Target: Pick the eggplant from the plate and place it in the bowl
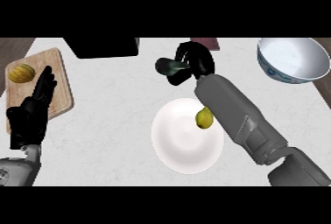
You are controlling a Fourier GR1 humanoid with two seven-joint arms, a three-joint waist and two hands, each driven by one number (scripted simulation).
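Just beyond the plate (184, 151), the right hand (196, 56) curls round the eggplant (169, 68).

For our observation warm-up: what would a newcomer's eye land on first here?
The right hand, its fingers curled round the dark eggplant, just past the white plate at centre. Next, the blue-patterned bowl at top right. The left hand rests open at left, by a cutting board.

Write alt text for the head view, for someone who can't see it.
The right hand holds the dark eggplant off the white plate, not yet at the bowl. The left hand rests open by a cutting board.
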